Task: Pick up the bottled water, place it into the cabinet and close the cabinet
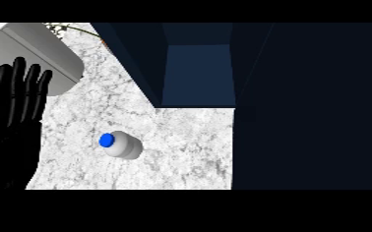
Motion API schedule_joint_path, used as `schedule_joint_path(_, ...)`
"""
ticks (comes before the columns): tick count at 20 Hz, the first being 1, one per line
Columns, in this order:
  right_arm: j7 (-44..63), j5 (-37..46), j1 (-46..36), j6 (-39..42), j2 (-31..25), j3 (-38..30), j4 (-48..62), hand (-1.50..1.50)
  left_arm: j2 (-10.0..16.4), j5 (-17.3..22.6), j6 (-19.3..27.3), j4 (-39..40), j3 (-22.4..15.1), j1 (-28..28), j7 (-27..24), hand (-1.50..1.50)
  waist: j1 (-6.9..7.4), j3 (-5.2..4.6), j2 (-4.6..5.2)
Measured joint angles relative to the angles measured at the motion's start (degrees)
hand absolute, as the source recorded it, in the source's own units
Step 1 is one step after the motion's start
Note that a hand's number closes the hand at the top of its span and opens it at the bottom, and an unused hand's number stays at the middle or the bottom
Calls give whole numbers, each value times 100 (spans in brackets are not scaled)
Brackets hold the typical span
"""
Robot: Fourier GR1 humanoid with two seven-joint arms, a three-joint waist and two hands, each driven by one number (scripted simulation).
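Observation:
The bottled water, white with a blue cap, stands on the marble counter left of centre, seen from above. Behind it the dark blue cabinet is open, its inside showing at top centre; its open door fills the right side of the head view. My left hand rests open at the left edge, fingers straight and pointing up, well apart from the bottle. My right hand does not show.
A grey rounded appliance sits at the upper left corner, with a bit of plant behind it. The counter's marble runs on past the bottom of the view.

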Motion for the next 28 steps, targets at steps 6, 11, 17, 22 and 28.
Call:
schedule_joint_path(6,117,-130,698,178,-26,61,-278,-150,-291,-1029,917,-684,-366,559,237,-150,-85,-231,-96)
schedule_joint_path(11,456,-822,1344,640,-25,356,-677,-150,-411,-825,2353,-1039,-1192,1216,621,-150,-112,-283,-126)
schedule_joint_path(17,745,-1311,2330,956,-132,430,-1657,-150,-450,-1519,3498,-1652,-2787,2151,718,-150,-129,-296,-129)
schedule_joint_path(22,680,-1272,2755,1132,-166,430,-1806,-150,-436,-1857,4126,-1589,-3977,2765,397,-150,-116,-300,-121)
schedule_joint_path(28,438,-1267,3259,1348,-106,450,-1856,-150,-403,-2216,4653,-1470,-4777,3145,68,-150,-134,-301,-114)
